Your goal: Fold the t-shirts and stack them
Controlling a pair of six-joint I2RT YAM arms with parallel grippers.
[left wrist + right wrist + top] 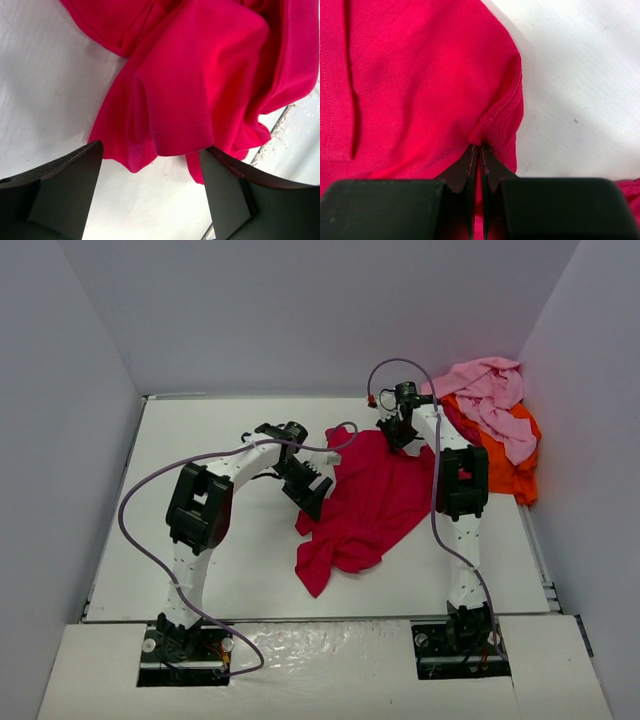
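I am at the start of the job, I judge: the red shirt (365, 505) lies crumpled and unfolded in the middle of the table (200, 440), a little toward its right edge, and it has to be spread flat before any fold can be made. My right gripper (480, 147) is pinched tight on a stitched edge at the far side of that shirt, with the cloth bunching up right at the tips. My left gripper (151, 150) stands wide, holding nothing, its two fingers on either side of a hemmed flap at the shirt's left side; whether they touch the table I cannot tell. The pink shirt (490, 390) and the orange shirt (510, 465) sit heaped in the far right corner, waiting their turn. The next move, as I see it, calls for lowering my left gripper over that hem, closing on one layer only, then drawing the two grips apart so the cloth opens out flat.
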